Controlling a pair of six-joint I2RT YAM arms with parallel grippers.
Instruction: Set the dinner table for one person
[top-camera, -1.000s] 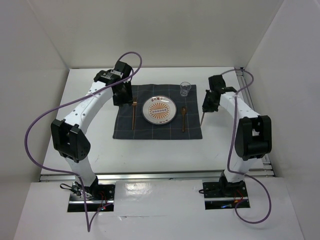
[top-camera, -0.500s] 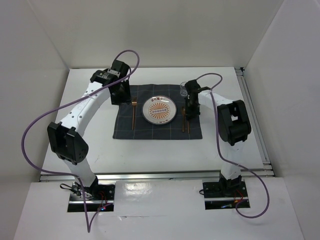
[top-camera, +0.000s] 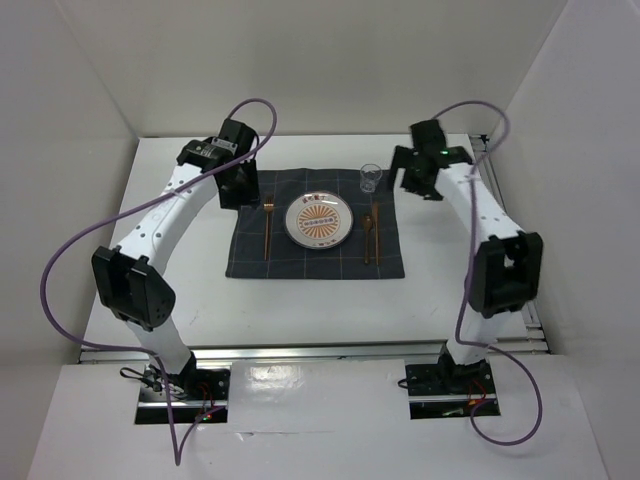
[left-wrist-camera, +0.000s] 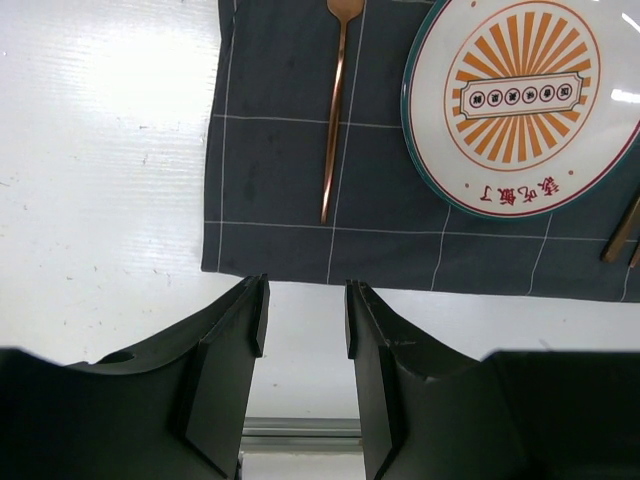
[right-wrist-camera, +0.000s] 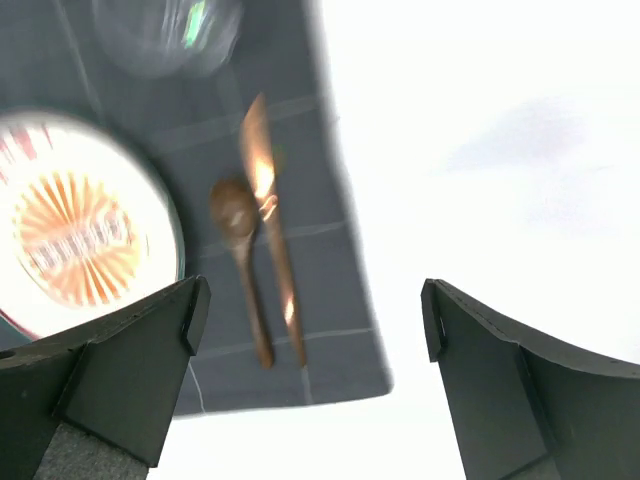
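On the white dinner table (top-camera: 180, 290) lies a dark grey checked cloth (top-camera: 250, 262) with an orange-sunburst plate (top-camera: 318, 220) in its middle. A copper fork (top-camera: 267, 230) lies left of the plate. A copper spoon (top-camera: 367, 240) and knife (top-camera: 375, 222) lie side by side to its right. A clear glass (top-camera: 371, 178) stands at the cloth's far right corner. My left gripper (top-camera: 240, 190) hovers by the cloth's far left corner, open and empty (left-wrist-camera: 303, 318). My right gripper (top-camera: 412, 183) hangs beyond the cloth's right edge, wide open and empty (right-wrist-camera: 313, 315).
Silver rails run along the table's near edge (top-camera: 310, 350) and right edge (top-camera: 510, 235). White walls close in the left, back and right sides. Purple cables loop off both arms.
One second ago my right gripper held the knife to the right of the cloth. It carried it beside the spoon, let go, opened wide and drew back to the far right. My left arm barely moved.
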